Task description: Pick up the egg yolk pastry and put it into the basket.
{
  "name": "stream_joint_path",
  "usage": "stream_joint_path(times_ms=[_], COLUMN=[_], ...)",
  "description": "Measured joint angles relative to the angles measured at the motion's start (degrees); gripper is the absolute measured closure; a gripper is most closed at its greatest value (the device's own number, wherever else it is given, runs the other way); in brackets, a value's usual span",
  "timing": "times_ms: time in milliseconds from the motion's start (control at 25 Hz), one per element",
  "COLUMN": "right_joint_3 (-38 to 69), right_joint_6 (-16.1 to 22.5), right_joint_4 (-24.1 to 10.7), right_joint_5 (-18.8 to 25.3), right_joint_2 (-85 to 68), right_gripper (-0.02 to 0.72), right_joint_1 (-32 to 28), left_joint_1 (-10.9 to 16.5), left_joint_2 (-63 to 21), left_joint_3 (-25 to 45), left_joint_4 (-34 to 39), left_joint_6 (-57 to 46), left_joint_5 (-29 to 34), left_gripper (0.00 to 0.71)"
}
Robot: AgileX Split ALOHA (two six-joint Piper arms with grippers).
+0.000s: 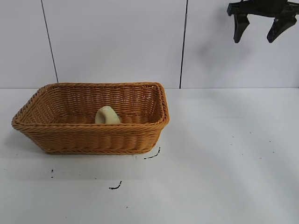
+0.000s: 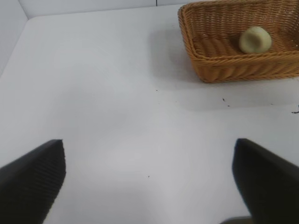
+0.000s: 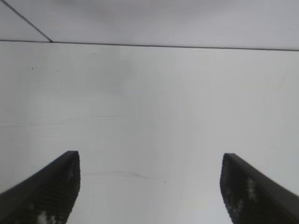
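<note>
Pale cream domed egg yolk pastry (image 1: 107,115) inside golden-brown rectangular wicker basket (image 1: 88,138), on its floor.

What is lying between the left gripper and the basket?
Only bare white table with a few small dark specks, seen in the left wrist view. The open left gripper is apart from the basket, which holds the pastry.

Woven wicker basket (image 1: 93,135), golden-brown, ribbed and rough; smooth matte egg yolk pastry (image 1: 107,115) inside; plain matte white table (image 1: 224,154), lightly scuffed.

egg yolk pastry (image 1: 107,115) in basket (image 1: 93,137), on table (image 1: 224,154)
</note>
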Motion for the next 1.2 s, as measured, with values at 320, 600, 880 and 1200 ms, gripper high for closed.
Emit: stream_joint_path(times_ms=[320, 600, 880, 1200], right_joint_3=[19.4, 41.1, 62.4, 85.1], right_joint_6=[0.0, 0.0, 0.0, -1.5], right_joint_4=[4.2, 3.9, 3.7, 3.7], right_joint_5=[0.0, 0.0, 0.0, -2.7], right_joint_2=[-14.2, -31.5, -50.2, -71.9], right_gripper=[0.111, 0.111, 0.111, 0.111], right_joint_1=[0.0, 0.0, 0.1, 0.1], left_joint_1=[0.0, 0.0, 0.0, 0.0], left_joint_2=[0.0, 0.0, 0.0, 0.0], left_joint_3=[0.0, 0.0, 0.0, 0.0], left_joint_4=[0.0, 0.0, 0.0, 0.0], left_joint_6=[0.0, 0.0, 0.0, 0.0], left_joint_5=[0.0, 0.0, 0.0, 0.0], left_gripper=[0.014, 0.014, 0.014, 0.014])
